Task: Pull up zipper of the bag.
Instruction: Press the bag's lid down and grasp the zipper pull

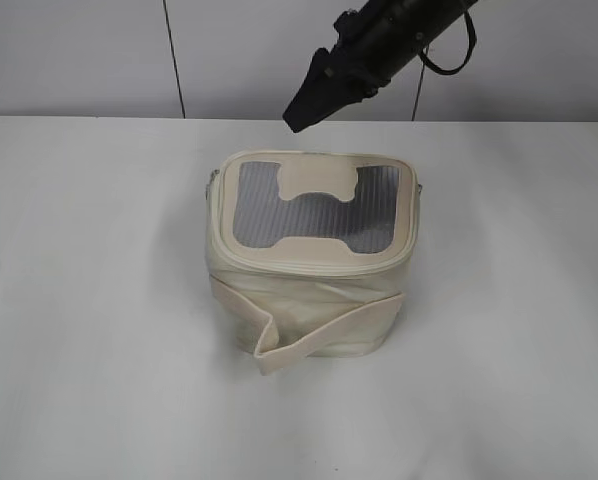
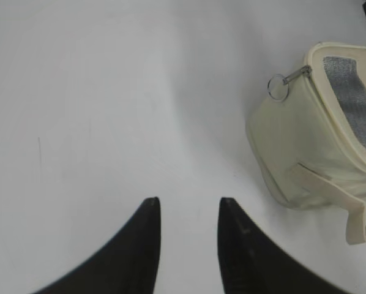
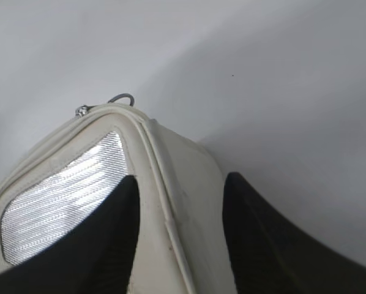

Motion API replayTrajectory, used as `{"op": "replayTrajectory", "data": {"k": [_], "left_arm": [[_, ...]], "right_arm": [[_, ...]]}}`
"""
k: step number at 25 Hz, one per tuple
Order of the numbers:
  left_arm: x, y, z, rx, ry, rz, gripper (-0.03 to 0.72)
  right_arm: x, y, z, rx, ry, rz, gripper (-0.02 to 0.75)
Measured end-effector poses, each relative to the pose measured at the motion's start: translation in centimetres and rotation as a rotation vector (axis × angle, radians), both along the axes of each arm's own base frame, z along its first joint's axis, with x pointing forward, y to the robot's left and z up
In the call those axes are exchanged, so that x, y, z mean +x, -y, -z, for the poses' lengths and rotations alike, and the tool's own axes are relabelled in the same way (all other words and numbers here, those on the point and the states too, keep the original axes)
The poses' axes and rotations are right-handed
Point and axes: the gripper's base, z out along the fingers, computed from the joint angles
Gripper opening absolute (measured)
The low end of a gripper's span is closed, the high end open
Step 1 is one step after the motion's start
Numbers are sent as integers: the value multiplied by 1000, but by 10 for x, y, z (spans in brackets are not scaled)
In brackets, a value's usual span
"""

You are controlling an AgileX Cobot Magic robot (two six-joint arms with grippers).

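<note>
Zipper (image 2: 311, 64) is what we trace as a thin cream line round the top rim of the bag (image 1: 314, 290), ending in a small silver pull with a ring (image 2: 276, 86) at one corner. We read no brand or writing anywhere. This boxy bag sits mid-counter (image 1: 79, 300), of smooth cream leather-like skin, with an H-shaped patch of ribbed grey mesh in its cream top (image 1: 317, 180) and a flat strap (image 1: 319, 335) sagging across its side. Our right end effector (image 3: 180, 211) hangs above the bag's far edge, its dark tapered fingers (image 3: 256, 245) parted and holding nothing. Our left end effector (image 2: 189, 214) hovers over bare counter beside the bag, narrowly parted, empty.
</note>
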Motion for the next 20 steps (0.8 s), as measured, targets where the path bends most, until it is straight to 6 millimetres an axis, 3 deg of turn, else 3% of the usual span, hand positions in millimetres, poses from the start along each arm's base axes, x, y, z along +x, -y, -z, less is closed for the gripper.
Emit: {"op": "replayTrajectory", "data": {"k": [8, 14, 20], "left_arm": [[7, 2, 2, -13, 2, 10, 249], [26, 11, 13, -83, -47, 79, 249], [47, 19, 17, -148, -59, 136, 249]], "right_arm": [[-4, -9, -1, 6, 0, -20, 363], [-4, -23, 11, 14, -30, -37, 363], [-1, -25, 21, 8, -45, -37, 363]]}}
